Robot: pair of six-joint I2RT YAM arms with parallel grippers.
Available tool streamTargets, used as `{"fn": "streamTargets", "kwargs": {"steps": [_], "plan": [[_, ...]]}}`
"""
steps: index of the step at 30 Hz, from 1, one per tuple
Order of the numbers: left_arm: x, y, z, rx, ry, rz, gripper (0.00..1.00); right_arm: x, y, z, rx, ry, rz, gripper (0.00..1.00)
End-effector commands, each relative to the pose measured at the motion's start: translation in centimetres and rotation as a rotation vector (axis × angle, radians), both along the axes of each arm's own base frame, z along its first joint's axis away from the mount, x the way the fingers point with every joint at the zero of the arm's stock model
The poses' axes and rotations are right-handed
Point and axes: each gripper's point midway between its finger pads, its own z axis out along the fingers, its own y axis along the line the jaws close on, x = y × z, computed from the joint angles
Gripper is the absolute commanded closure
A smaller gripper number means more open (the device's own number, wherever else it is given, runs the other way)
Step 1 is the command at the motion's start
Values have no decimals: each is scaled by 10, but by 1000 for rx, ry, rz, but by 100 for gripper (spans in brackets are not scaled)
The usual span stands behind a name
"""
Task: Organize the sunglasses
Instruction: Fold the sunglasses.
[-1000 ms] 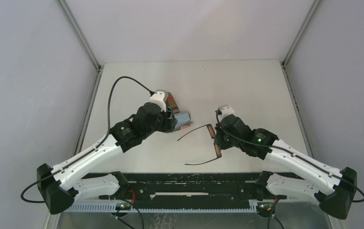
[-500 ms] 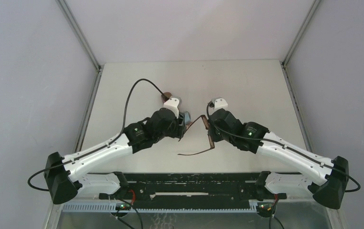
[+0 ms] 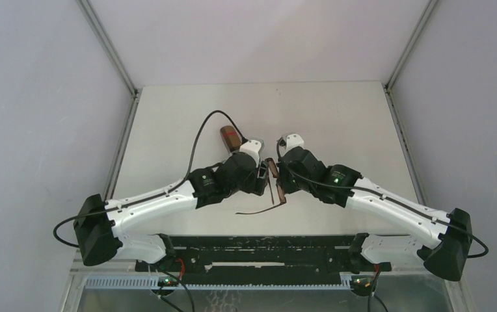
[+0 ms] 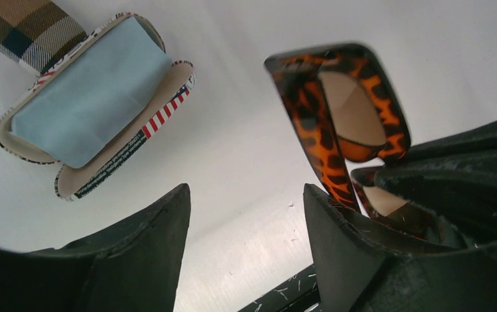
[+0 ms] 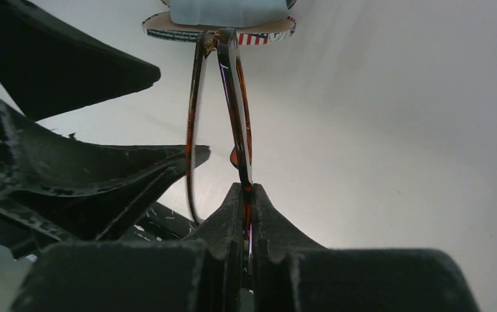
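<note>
At table centre, both wrists meet nose to nose. One pair of sunglasses (image 3: 272, 168) shows, brown tortoiseshell with brown lenses; no other pair is in view. The right gripper (image 5: 244, 188) is pinched tight on the frame front, holding the pair off the table and on edge. The left gripper (image 4: 246, 192) is spread wide with only bare table between its fingers. Key relation: in the left wrist view the sunglasses (image 4: 304, 110) sit outside the gap, beyond the right-hand finger and close to it, not between the two. The long axis of the frame (image 5: 236, 97) runs away from the right wrist, roughly near to far across the table. Its far end points at an open flag-print case (image 4: 168, 104). One temple lies nearly folded along the front; another sticks out leftward at the near end in the top view. My guess is that the next move is folding that temple, which the left gripper is nearer to. The case lies open on the table with a light blue cloth (image 4: 90, 97) inside, and a plaid case (image 4: 31, 26) lies just past it. Small print runs along the case rim, too small to read. No brand is legible on the glasses.
</note>
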Motion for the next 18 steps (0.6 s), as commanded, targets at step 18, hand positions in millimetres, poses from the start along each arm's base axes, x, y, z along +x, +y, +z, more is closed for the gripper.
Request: {"fn": "streamTargets", "kwargs": {"steps": [18], "plan": [[1,11,86,-187,-164,25,18,44,-57,5,-55,-85,-311,100]]}}
